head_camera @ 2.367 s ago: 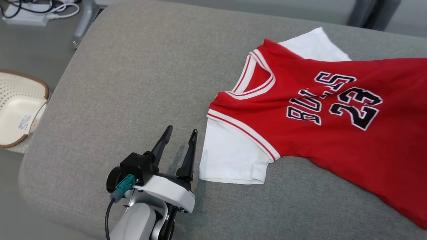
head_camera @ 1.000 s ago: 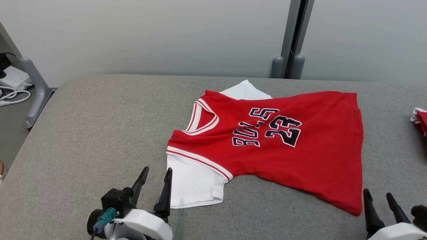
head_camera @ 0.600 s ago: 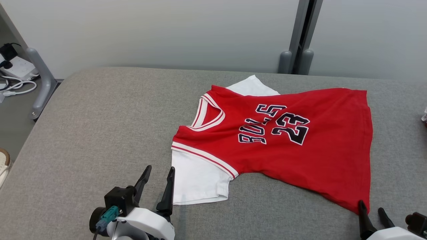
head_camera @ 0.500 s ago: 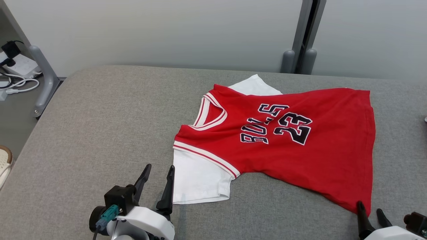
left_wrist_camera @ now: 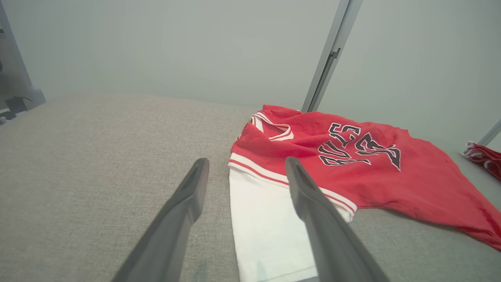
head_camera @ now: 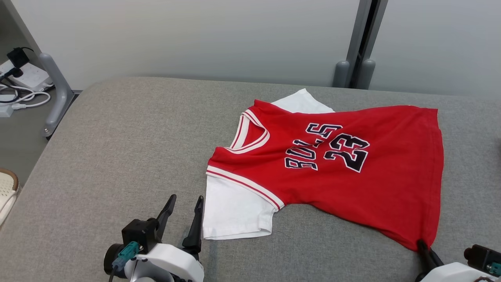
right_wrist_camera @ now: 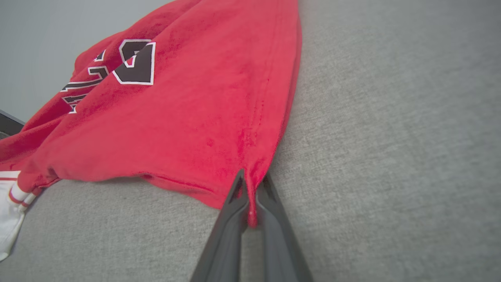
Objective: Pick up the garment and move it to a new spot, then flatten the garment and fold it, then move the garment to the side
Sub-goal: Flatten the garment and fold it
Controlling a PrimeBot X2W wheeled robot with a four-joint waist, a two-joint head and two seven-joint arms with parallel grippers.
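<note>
The garment (head_camera: 352, 184) is a red jersey with white sleeves and black lettering, spread on the grey padded table (head_camera: 129, 141). My right gripper (head_camera: 422, 245) is shut on the garment's near hem corner; in the right wrist view the red cloth (right_wrist_camera: 203, 113) is pinched between the two dark fingers (right_wrist_camera: 231, 219). My left gripper (head_camera: 184, 211) stands open at the near left, its right finger beside the edge of the white sleeve (head_camera: 235, 211). Seen from the left wrist, the sleeve (left_wrist_camera: 266, 231) lies between the spread fingers (left_wrist_camera: 188, 203).
The table's left edge drops to the floor, where a white basket (head_camera: 6, 196), a grey post (head_camera: 54, 94) and a power strip with cables (head_camera: 23, 78) sit. A wall and a grey upright (head_camera: 358, 47) stand behind. Another red cloth (left_wrist_camera: 483, 156) lies at the far right.
My right gripper moved down to the garment's near hem corner and shut on it. The head camera shifted slightly. The left gripper stayed open in place.
</note>
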